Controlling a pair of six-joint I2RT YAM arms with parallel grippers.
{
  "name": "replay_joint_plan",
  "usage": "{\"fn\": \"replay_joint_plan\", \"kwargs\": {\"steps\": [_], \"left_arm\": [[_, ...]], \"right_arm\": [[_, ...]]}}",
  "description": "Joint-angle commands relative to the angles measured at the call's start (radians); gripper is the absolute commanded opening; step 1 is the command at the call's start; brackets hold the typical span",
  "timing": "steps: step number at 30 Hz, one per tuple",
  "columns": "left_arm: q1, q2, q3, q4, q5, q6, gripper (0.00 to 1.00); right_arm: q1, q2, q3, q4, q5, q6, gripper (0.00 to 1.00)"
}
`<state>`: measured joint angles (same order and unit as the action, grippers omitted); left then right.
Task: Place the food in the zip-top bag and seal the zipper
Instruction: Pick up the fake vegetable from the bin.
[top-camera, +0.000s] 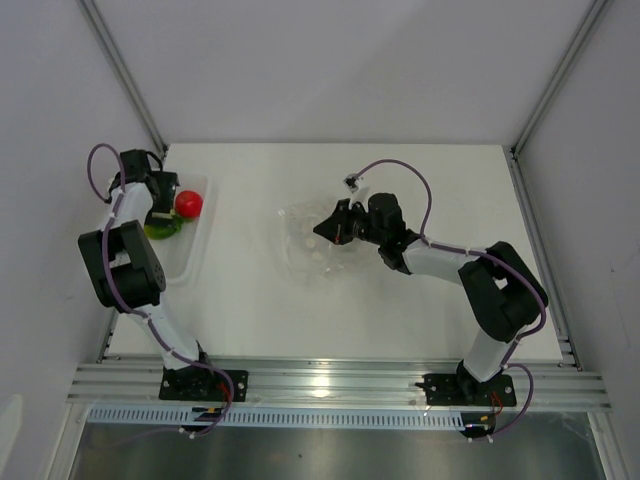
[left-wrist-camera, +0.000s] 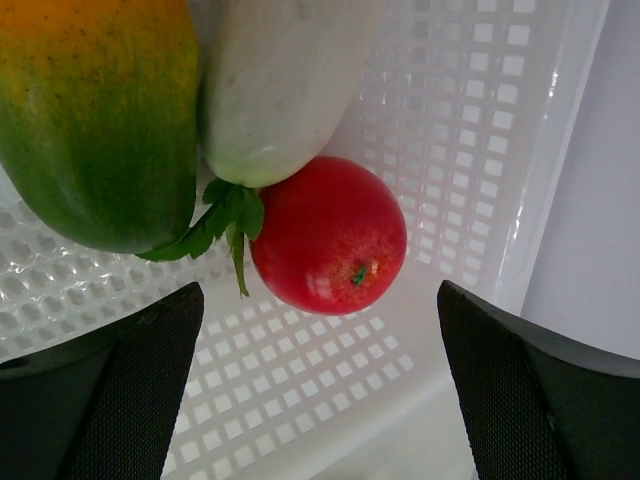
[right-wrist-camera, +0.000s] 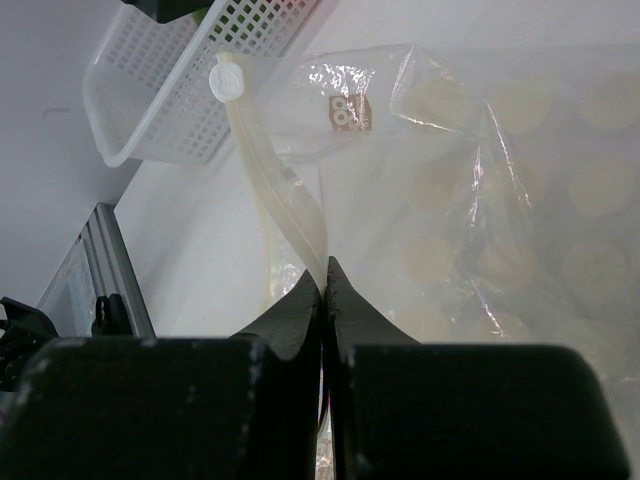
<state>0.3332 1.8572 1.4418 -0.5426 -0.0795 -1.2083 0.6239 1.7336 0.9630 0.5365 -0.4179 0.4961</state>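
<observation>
The food lies in a white perforated basket (left-wrist-camera: 470, 110): a red tomato (left-wrist-camera: 328, 235), a white oblong piece (left-wrist-camera: 275, 85) and an orange-and-green piece (left-wrist-camera: 100, 120) with green leaves. My left gripper (left-wrist-camera: 318, 345) hangs open just over the tomato, one finger on each side of it and neither touching it. In the top view the left gripper (top-camera: 163, 203) is over the basket beside the tomato (top-camera: 188, 203). The clear zip-top bag (right-wrist-camera: 480, 200) lies mid-table (top-camera: 300, 255). My right gripper (right-wrist-camera: 325, 268) is shut on the bag's edge at the zipper (right-wrist-camera: 268, 180), lifting it.
The basket (top-camera: 192, 250) stands at the table's left edge, and the right wrist view shows it (right-wrist-camera: 170, 90) beyond the bag. A white tab (right-wrist-camera: 225, 80) sits at the end of the zipper strip. Aluminium frame rails (top-camera: 340, 380) run along the near edge.
</observation>
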Motion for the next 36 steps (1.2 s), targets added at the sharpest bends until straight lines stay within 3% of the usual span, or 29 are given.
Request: {"fn": "replay_joint_plan", "kwargs": {"steps": [1,15,36], "left_arm": [[0.012,0.028,0.034,0.004,-0.032,-0.025,0.99],[0.012,0.069,-0.008,0.19,0.015,0.058,0.99],[0.003,0.157,0.022,0.161,0.064,0.027,0.99]], "right_arm": [[-0.006,0.009,0.016,0.048,-0.012,-0.016,0.0],[-0.013,0.011,0.014,0.051,-0.018,-0.018,0.0],[-0.013,0.017,0.016,0.059,-0.025,-0.014,0.0]]}}
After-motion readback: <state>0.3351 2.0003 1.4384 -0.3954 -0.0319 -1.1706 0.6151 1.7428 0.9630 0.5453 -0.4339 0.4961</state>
